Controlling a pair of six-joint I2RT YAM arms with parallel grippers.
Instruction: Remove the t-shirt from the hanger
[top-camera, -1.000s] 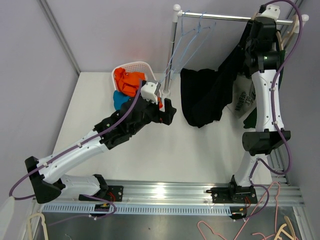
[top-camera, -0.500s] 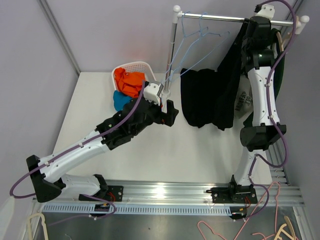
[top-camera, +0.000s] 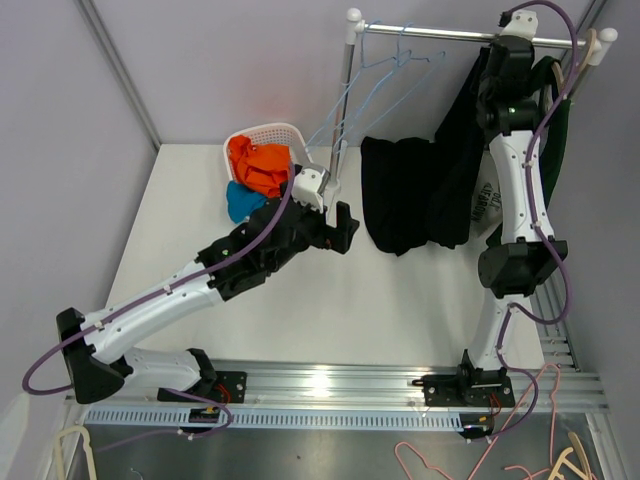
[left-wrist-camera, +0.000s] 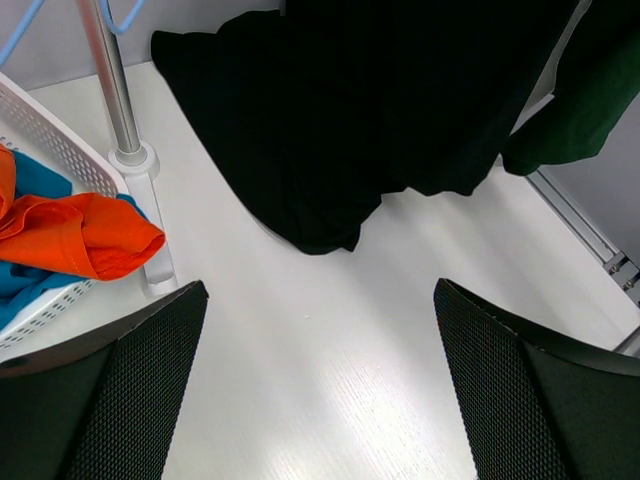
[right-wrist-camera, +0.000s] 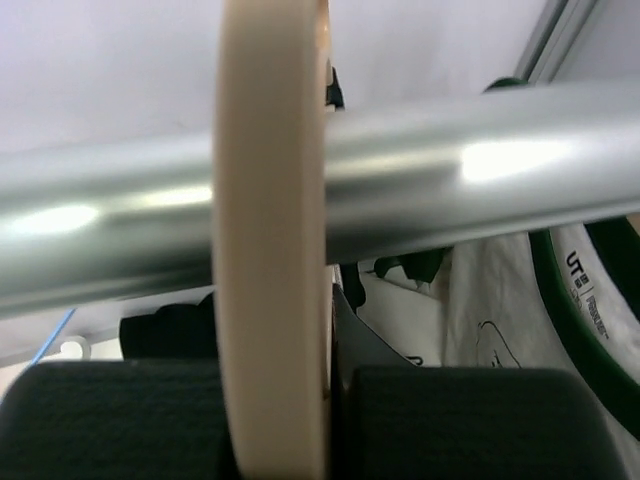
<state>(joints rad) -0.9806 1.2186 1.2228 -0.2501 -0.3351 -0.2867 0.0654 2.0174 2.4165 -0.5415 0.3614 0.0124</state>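
Left wrist view: the left claw (left-wrist-camera: 318, 300) hangs over the bare table (left-wrist-camera: 300, 420). Jaws wide apart, nothing held. Just beyond it, the hem of the black t-shirt (left-wrist-camera: 330, 120) pools on the table, and the rest climbs far and right out of frame. Left of that is the rack post (left-wrist-camera: 112, 90), with a white basket (left-wrist-camera: 50, 150) beside its foot and an orange cloth (left-wrist-camera: 80, 235) in it. A green garment (left-wrist-camera: 590, 110) hangs at far right, close by the t-shirt.

Top external view: the t-shirt slants from the table centre-right up to the far-right end of the rail (top-camera: 440, 35). Blue wire hangers (top-camera: 370, 80) sit further left on the rail, bare. The right arm is raised to the rail.

Right wrist view: a cream hanger (right-wrist-camera: 270, 200) crosses in front of the rail, standing between the pads of the right claw (right-wrist-camera: 280, 425). Pads appear closed against it. Contact on the right side isn't fully clear. A white printed garment (right-wrist-camera: 500, 300) is behind.

Assessment: the step in hand looks like unhooking the hanger w/ the right claw, shirt not yet off.

Recommendations:
- Lift the hook straight up till clear of the rail, then draw it near. Pulling early will likely jam it.
- Grip firm. The shirt's weight hangs to one side and may twist the hanger.
- Bring the left claw fwd to the hem and pinch a good bunch of cloth, not a single edge.
- Pull down and left while the right claw holds.
- Watch the collar catching on the hanger, and the green garment dragging along.
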